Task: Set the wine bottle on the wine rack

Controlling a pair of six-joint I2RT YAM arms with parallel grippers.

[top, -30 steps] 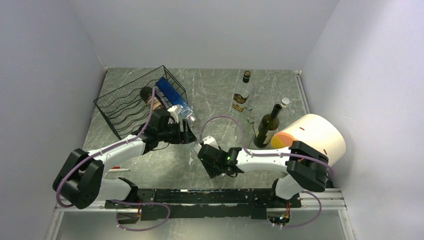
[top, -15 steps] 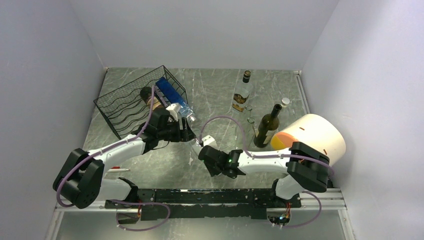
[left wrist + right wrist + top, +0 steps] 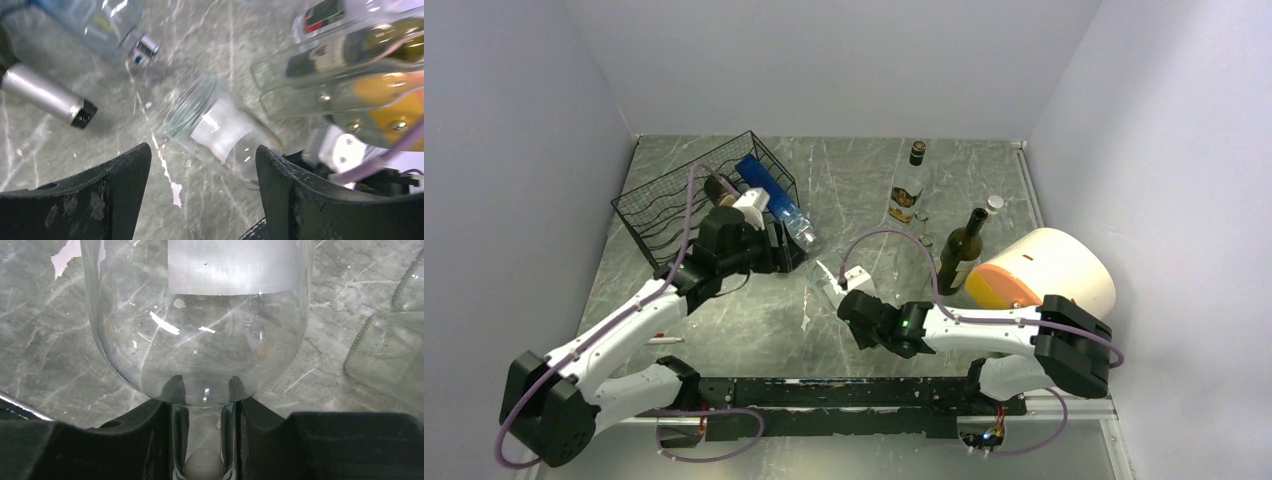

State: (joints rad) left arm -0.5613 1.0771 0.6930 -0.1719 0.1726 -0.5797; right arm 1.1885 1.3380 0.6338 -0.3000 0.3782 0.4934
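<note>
Right gripper [image 3: 204, 405] pinches a clear wine bottle [image 3: 200, 335] by its thin neck, fingers closed tight on the glass. The broad, white-labelled body juts out ahead, unsupported by the fingers. The bottle sits mid-table, right of the wine rack [image 3: 669, 215], which stands at the far left of the table [image 3: 844, 180]. From above it is hard to tell whether the bottle's body rests on the stone or hangs just clear of it.

The left gripper [image 3: 202, 165] faces the bottle with its jaws wide and nothing between them.

The likeliest trouble is the hold itself. Smooth glass gripped only at the neck could swivel or slide under the body's weight, and a badly timed pass to the other arm could drop it.

The left arm lies between bottle and rack, so a straight carry risks a knock. The rack's right-hand side already holds a blue bottle [image 3: 764, 185], its neck poking out toward the arms, and a dark bottle [image 3: 721, 187] beside it. A nudge there could shift the light wire frame or dislodge its load.

At the right stand a dark green bottle [image 3: 959, 252], a clear spirits bottle [image 3: 906, 190] farther back and a large cream drum [image 3: 1064, 262], all close to the right arm's swing.
</note>
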